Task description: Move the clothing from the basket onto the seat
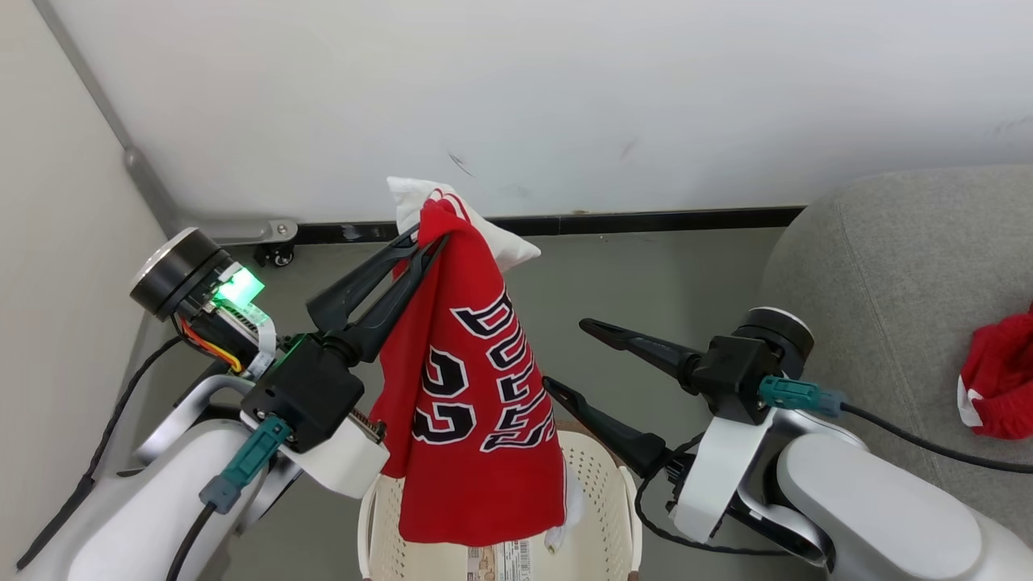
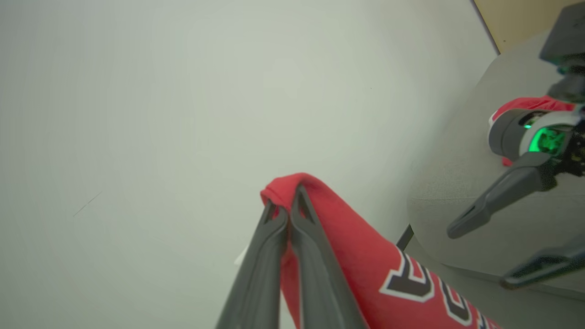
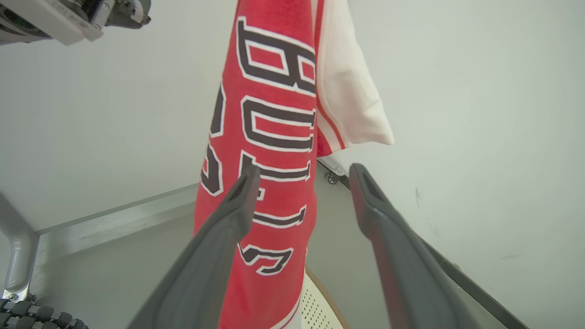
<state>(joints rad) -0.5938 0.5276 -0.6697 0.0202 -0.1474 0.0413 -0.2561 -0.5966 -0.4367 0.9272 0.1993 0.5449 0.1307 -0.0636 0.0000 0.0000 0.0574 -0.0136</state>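
One red garment (image 1: 999, 387) lay on the seat (image 1: 888, 266); left gripper (image 1: 429, 236) jaws held the jersey (image 1: 476, 387) over the basket (image 1: 601, 480), right gripper (image 1: 566, 355) jaws wide.

Beyond the left gripper (image 1: 428, 238) we note a white wall (image 1: 565, 97) with black skirting (image 1: 646, 219); grey floor (image 1: 646, 274) lies beneath.

We see the jersey (image 1: 476, 387) hanging from our left hand (image 1: 432, 242), its lower end over the basket (image 1: 597, 484) beneath that hand. Our right hand (image 1: 565, 353) stands just right of the jersey. Farther right of that hand, the shorts (image 1: 1001, 387) lie on the seat (image 1: 888, 266).
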